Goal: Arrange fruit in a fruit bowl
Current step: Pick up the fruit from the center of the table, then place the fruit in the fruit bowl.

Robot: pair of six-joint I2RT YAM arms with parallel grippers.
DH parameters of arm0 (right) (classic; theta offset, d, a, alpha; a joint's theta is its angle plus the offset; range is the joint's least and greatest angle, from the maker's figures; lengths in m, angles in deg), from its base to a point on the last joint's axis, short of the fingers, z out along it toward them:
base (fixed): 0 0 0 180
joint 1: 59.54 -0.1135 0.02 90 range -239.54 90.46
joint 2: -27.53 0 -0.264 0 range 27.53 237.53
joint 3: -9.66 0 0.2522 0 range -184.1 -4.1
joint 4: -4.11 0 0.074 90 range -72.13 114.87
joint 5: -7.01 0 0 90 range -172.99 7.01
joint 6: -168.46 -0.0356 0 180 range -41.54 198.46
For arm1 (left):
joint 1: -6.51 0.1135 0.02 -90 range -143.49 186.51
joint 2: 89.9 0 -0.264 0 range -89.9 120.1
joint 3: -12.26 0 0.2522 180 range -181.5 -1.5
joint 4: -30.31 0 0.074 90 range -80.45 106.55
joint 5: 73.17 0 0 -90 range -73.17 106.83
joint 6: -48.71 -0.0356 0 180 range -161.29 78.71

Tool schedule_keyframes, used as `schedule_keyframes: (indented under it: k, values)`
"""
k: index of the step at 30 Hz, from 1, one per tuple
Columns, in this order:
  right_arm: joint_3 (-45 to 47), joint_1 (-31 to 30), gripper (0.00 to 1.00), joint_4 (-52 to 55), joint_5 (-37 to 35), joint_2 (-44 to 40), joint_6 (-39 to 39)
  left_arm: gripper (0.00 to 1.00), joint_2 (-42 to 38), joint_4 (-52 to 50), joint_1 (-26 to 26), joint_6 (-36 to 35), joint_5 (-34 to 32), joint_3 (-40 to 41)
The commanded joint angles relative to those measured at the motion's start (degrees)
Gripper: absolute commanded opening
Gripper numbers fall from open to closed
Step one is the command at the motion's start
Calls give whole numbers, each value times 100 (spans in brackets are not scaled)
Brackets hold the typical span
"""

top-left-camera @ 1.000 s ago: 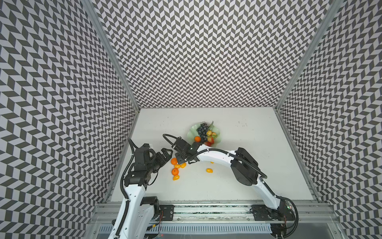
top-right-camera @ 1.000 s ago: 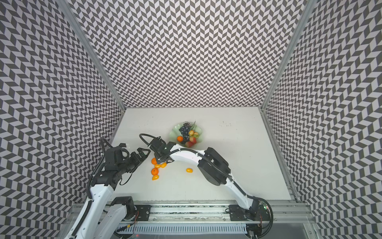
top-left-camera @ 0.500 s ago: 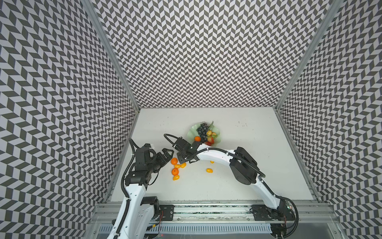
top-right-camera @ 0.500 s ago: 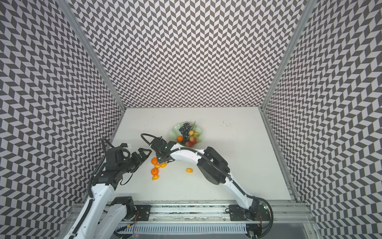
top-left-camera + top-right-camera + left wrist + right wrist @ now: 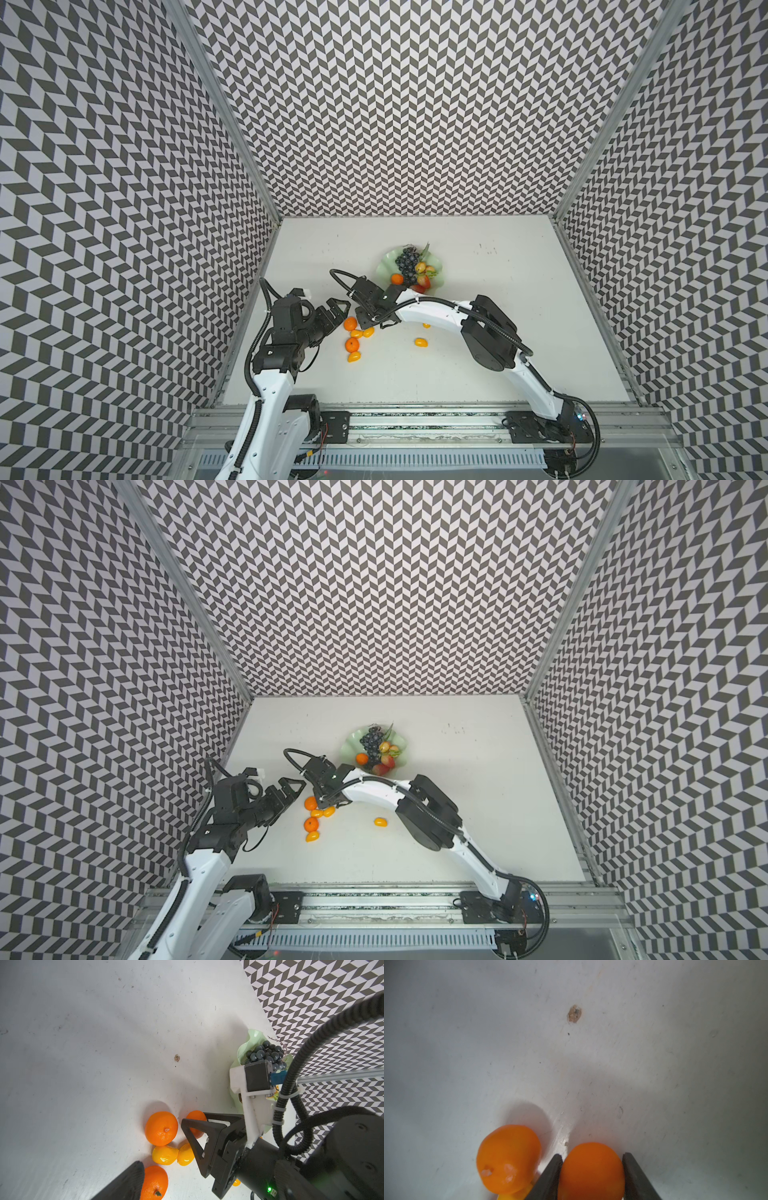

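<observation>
A: What's on the desk [image 5: 498, 353]?
B: The fruit bowl [image 5: 384, 268] sits far middle, grape bunch [image 5: 406, 262] inside.
A: And the pincers?
B: Right pincer [image 5: 591, 1156] grips an orange fruit [image 5: 591, 1174] near-left of the bowl; left pincer [image 5: 343, 316] gapes empty just left of it.

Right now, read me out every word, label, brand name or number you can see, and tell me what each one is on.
None: no readable text in any view.
On the tangerine between the fingers of the right gripper, the kumquat and the fruit bowl: no labels or stickers.
On the walls: chevron pattern only, no writing.
On the right arm: no legible markings, only a green light.
</observation>
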Motion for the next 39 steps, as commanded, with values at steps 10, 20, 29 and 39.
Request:
schedule_keyframes:
  k: [10, 20, 29, 39]
  values:
    - [965, 41, 39, -494, 192, -1572, -23, 100, -162, 1029, -276, -51, 436, 154]
    - [1368, 584, 37, -645, 100, -2057, -10, 100, 706, 1964, -1517, 219, -186, -119]
    - [1301, 1139, 35, -685, 232, -1802, 8, 100, 1676, 2715, -1925, 210, -342, -359]
    - [904, 1485, 35, -582, 398, -1109, 79, 100, 2496, 3261, -1934, 55, -61, -671]
